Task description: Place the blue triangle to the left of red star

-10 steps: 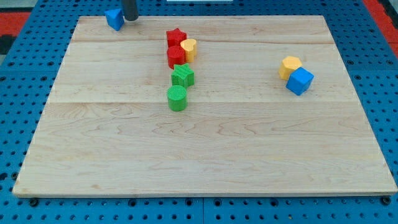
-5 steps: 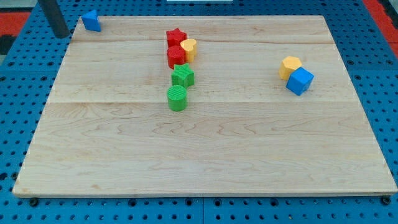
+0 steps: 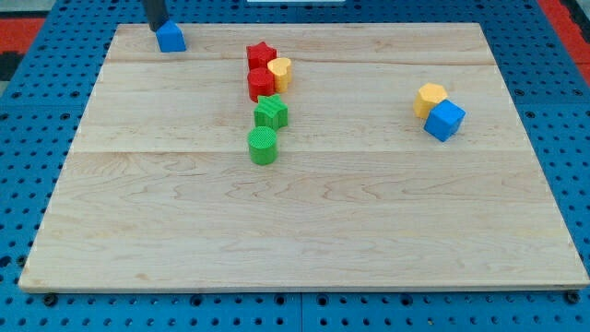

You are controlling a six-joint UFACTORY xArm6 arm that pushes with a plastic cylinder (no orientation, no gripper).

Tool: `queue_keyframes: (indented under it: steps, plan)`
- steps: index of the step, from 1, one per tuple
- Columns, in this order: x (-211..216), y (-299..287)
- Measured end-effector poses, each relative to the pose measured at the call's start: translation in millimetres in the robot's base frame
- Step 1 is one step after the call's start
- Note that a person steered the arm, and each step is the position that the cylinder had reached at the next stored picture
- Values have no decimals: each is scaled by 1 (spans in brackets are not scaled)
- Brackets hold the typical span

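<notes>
A pale wooden bench [image 3: 304,221] is laid over blue pegboard [image 3: 28,138], the small blue triangle [image 3: 171,37] touched by my tip [image 3: 159,28]; no jaws are fitted.

the dark rod enters from the view's top edge near the left corner, roughly upright, my tip [image 3: 158,29] down at board level
</notes>
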State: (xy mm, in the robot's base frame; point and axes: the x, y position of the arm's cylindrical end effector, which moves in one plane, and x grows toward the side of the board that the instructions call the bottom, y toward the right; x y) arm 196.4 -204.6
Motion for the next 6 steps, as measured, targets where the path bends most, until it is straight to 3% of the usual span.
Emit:
queue_keyframes:
  steps: [2,3,6]
  plan:
    - [-5,14]
    - [-4,98]
    - [9,12]
